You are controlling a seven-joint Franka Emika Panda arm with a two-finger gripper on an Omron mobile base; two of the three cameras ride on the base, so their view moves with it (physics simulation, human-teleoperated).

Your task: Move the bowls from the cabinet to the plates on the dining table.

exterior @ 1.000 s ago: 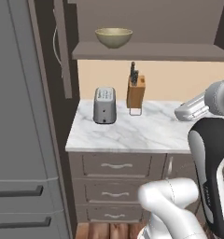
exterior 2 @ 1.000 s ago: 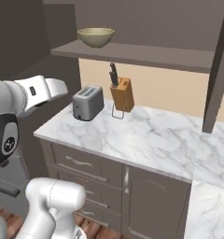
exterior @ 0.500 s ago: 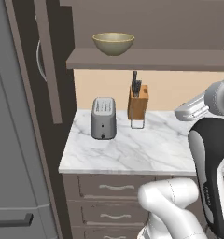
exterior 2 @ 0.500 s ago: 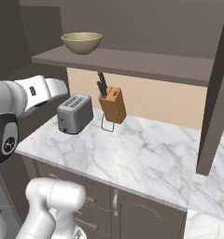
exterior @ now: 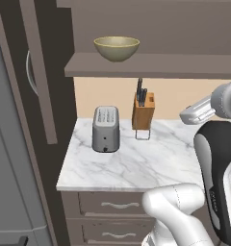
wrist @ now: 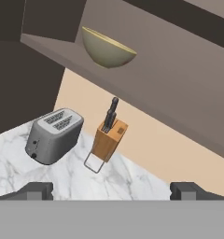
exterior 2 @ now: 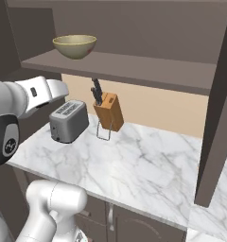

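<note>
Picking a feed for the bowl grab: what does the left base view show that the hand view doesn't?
Left base view alone: the open cabinet door with its curved handle, the drawers under the counter, and the arm. Hand view alone: the gripper, fingertips wide apart. Both: the olive bowl on the cabinet shelf, the toaster, the knife block.

Even, soft rendered light, moderately bright, with no glare or blown highlights. The counter is the brightest surface; the toaster and knife block cast only faint shadows toward its back edge. The shelf underside and cabinet stay dim. All views are sharp, with no blur or edge distortion.
</note>
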